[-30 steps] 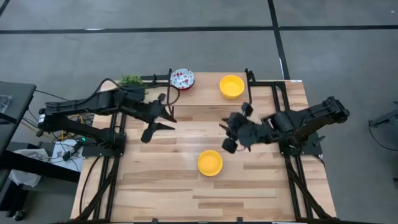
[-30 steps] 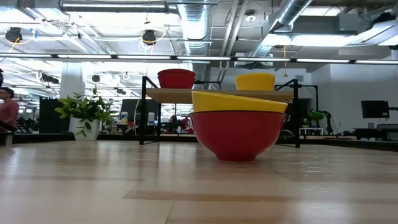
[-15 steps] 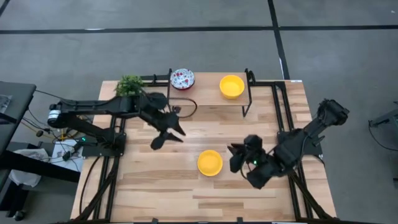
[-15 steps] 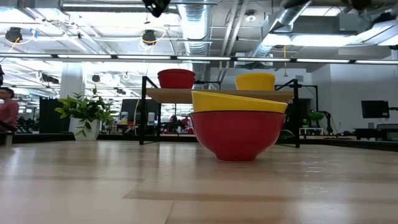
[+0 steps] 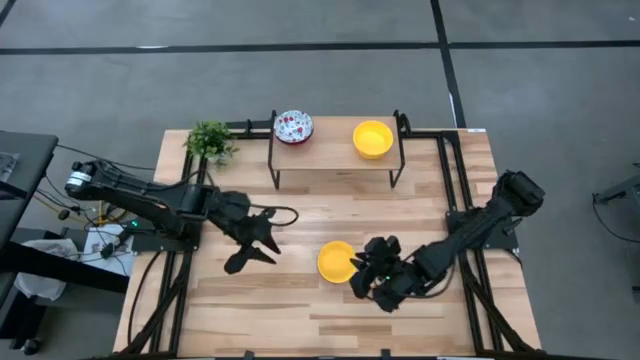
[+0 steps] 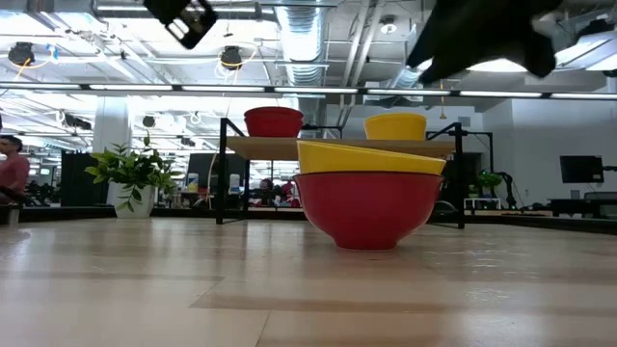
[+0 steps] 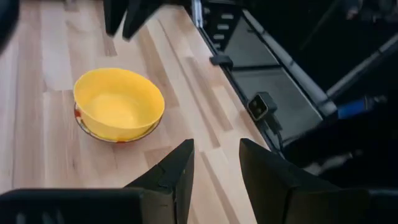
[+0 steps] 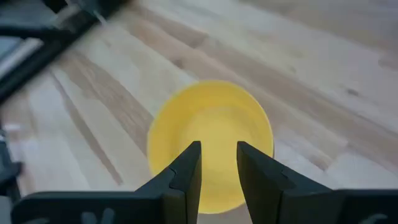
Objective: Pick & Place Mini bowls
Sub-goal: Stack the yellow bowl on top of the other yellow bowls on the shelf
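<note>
A yellow mini bowl [image 5: 337, 261] sits nested in a red-sided bowl [image 6: 366, 207] on the wooden table, near its middle. My right gripper [image 5: 362, 275] hangs just to the right of this stack, open, its fingers [image 8: 186, 168] pointing at the yellow bowl [image 8: 210, 140] with nothing between them. My left gripper [image 5: 262, 243] hangs to the left of the stack, open and empty, facing the bowl [image 7: 118, 106]. A white speckled mini bowl [image 5: 293, 126] and another yellow one [image 5: 372, 138] rest on a raised shelf at the back.
The shelf [image 5: 335, 160] stands on a black frame at the table's far edge. A small green potted plant [image 5: 210, 140] sits at the far left corner. Black rails [image 5: 460, 200] run along both table sides. Bare wood lies along the near edge.
Both grippers have come down and toward the table's near edge. My right gripper has rolled and swung in next to the yellow bowl's right side. My left gripper has moved from near the shelf to the stack's left. The bowls have stayed put.
</note>
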Controlling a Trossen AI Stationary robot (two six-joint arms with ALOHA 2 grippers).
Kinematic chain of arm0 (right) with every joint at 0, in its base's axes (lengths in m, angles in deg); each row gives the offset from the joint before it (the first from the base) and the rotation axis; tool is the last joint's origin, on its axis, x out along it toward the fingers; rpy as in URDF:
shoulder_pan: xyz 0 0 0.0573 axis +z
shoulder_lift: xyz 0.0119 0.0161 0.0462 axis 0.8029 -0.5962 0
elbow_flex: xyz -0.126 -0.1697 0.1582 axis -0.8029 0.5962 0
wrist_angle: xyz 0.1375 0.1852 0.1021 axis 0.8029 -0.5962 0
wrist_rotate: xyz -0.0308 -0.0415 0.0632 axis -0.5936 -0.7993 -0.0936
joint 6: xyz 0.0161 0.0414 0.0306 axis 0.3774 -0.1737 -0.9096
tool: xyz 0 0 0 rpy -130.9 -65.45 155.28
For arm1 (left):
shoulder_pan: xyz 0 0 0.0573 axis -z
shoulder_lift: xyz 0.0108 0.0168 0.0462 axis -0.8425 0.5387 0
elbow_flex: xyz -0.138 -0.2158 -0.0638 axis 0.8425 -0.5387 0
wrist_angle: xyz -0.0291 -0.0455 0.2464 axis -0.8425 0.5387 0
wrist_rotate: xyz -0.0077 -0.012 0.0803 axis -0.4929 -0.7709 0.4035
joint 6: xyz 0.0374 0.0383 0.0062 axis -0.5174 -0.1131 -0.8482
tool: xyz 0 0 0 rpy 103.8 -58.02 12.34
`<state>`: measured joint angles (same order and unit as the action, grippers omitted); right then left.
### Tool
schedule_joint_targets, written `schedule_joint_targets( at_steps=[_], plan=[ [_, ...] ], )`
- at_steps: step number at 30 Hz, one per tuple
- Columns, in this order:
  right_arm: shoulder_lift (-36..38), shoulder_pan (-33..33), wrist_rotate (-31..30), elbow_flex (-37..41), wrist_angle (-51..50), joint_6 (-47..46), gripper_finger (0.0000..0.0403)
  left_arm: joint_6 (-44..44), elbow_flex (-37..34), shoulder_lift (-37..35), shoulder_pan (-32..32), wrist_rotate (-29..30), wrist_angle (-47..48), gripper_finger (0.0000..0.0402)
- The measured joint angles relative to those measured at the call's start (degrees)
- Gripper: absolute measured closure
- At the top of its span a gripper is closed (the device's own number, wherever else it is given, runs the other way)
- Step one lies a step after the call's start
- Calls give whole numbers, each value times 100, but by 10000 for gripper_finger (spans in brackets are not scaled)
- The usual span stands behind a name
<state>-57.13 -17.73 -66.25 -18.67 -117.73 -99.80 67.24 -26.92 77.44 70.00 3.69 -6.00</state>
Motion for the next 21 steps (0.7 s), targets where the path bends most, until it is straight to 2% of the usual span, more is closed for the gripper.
schedule_joint_targets(
  at_steps=[7,16,21],
  plan=[
    [-300,-475,837,-6,72,814,312,603,-720,-337,399,909,-645,276],
    [-243,-926,1105,-9,-177,1907,312,1021,-1171,-418,507,1217,-1125,276],
    [-293,-1092,1525,-3,-175,2593,311,1177,-1229,-420,505,1234,-1188,276]
  ],
)
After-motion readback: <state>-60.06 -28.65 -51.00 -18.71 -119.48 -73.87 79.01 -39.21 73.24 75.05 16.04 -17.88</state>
